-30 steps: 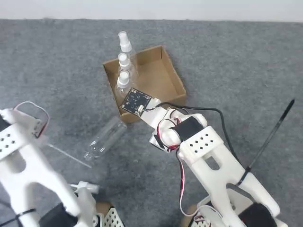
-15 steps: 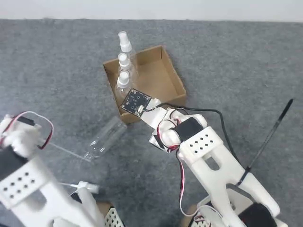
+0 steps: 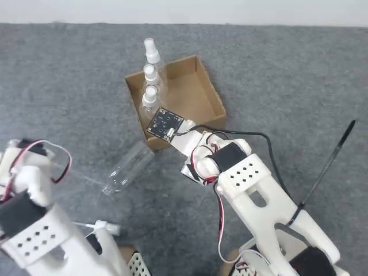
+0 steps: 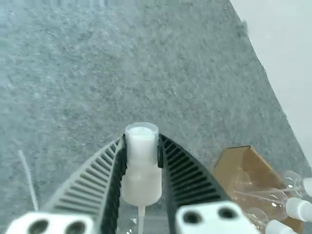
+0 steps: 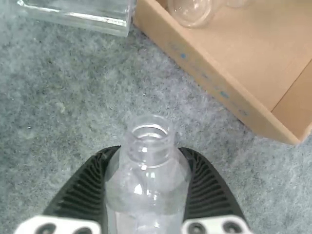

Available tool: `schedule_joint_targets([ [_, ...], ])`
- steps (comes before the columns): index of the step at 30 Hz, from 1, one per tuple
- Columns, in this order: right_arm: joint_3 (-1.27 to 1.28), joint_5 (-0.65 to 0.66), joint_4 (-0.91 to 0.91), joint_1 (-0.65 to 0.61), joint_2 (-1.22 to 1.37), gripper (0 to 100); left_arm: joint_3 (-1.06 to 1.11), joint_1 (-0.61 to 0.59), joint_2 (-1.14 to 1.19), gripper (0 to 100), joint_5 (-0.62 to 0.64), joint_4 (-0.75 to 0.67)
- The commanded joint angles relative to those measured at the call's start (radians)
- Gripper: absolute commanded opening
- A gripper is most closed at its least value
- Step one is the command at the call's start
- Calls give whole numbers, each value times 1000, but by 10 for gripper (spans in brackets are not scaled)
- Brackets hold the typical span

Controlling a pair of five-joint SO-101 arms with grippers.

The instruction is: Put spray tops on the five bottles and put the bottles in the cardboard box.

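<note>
left gripper [image 4: 141,142]: fingers pinched snug on a white spray top [image 4: 141,178] with its thin tube trailing, over the left side of the table [image 3: 276,69].
right gripper [image 5: 148,155]: fingers clamped around an uncapped bottle [image 5: 146,192], mouth open, just off the box's near wall.
cardboard box [image 3: 208,92]: toward the table's far edge, about mid-width.
capped bottles [image 3: 150,73]: three in a row along the box's left wall; the farthest possibly stands just outside its far corner.
lying bottle [image 3: 127,168]: uncapped, on its side by the box's near left corner.
loose spray top [image 3: 103,228]: near the table's near edge, left side.
</note>
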Motion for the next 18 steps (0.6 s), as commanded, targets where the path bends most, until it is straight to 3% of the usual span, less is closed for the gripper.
schedule_joint_targets([
  [1, -14, 5, -16, -5, -54, 6, 4, 54, -26, 11, 64, -63],
  [18, -15, 5, -13, -5, -56, 6, 7, 170, -26, 11, 126, -92],
])
